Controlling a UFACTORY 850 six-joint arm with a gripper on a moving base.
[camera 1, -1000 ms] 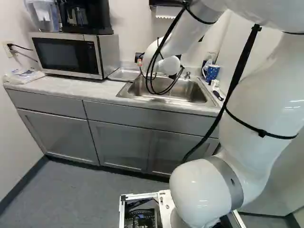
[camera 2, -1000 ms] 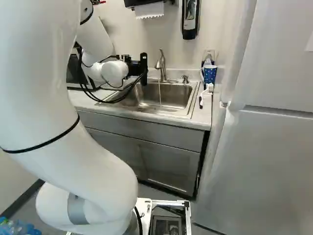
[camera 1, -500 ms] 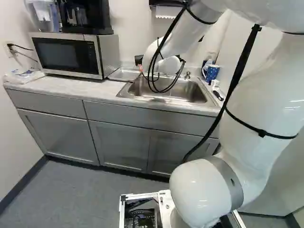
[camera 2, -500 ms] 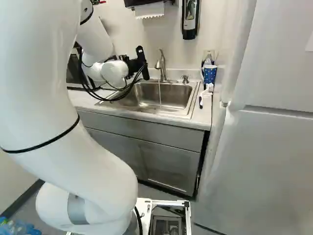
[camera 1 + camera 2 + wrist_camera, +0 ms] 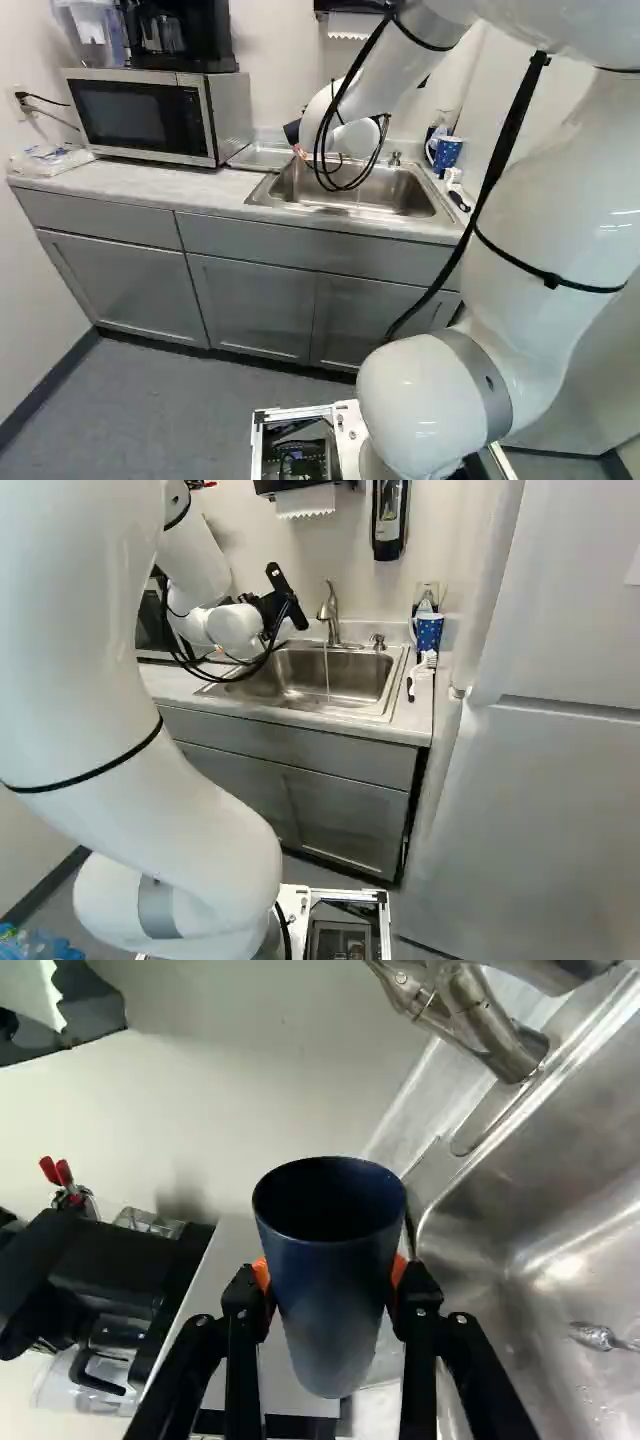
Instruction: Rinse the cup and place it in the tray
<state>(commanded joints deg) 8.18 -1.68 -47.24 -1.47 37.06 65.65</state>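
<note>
One dark blue cup (image 5: 330, 1290), gripped from two sides by the orange pads (image 5: 262, 1276) of the gripper (image 5: 268, 607). Cup position: at the end of the sink (image 5: 435, 213) nearer the microwave (image 5: 140, 118), raised; its open mouth shows in the wrist view. Whether it is over the basin or just outside: cannot tell. Faucet (image 5: 331, 610): at the sink's back edge; a thin water stream (image 5: 327, 670) falls from it into the sink, apart from the gripper. Metal tray (image 5: 262, 158): on the counter (image 5: 145, 181), beside the sink, on the microwave side. Patterned blue mug (image 5: 429, 633) and white-headed brush (image 5: 424, 663): beside the sink, opposite side from the tray.
</note>
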